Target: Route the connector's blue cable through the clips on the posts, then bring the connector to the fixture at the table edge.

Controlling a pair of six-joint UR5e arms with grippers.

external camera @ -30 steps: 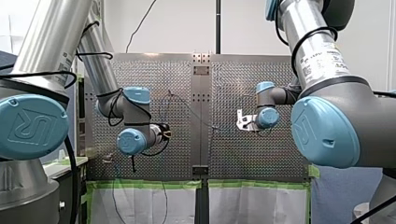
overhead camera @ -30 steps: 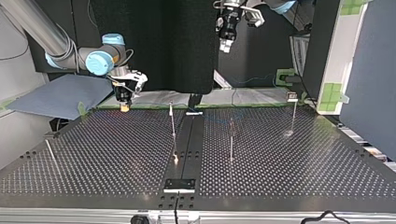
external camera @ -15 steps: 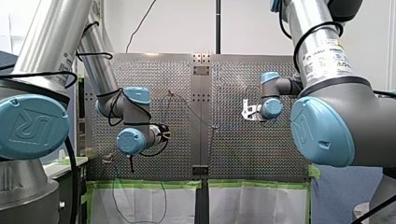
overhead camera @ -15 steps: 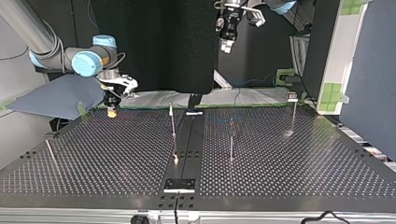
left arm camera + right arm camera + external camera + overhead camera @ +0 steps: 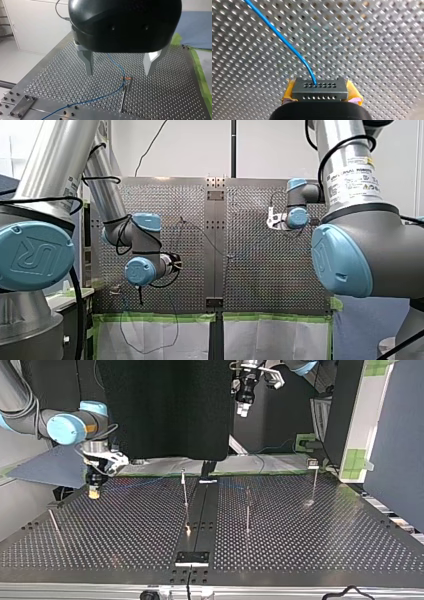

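Observation:
My right gripper (image 5: 93,492) is shut on the connector (image 5: 320,93), a dark grey block with rows of holes, held between yellow pads (image 5: 353,91). It hangs high over the perforated table near the top view's far left. The blue cable (image 5: 287,41) leaves the connector's face and runs off over the plate, faintly seen as the cable (image 5: 150,481) trailing toward the thin post (image 5: 184,488). My left gripper (image 5: 119,73) is open and empty, high above a post with a clip (image 5: 124,91) that the blue cable (image 5: 110,96) passes beside. In the top view my left gripper (image 5: 243,408) stays up at the back.
Two more upright posts (image 5: 247,510) (image 5: 314,481) stand to the top view's right of the centre rail. A leaning rod (image 5: 55,526) sits at the near left. A black plate (image 5: 192,558) lies at the near table edge. Green tape (image 5: 160,317) edges the table.
My right gripper has carried the connector toward the top view's left and slightly nearer the camera, dragging the cable along. My left arm has not moved.

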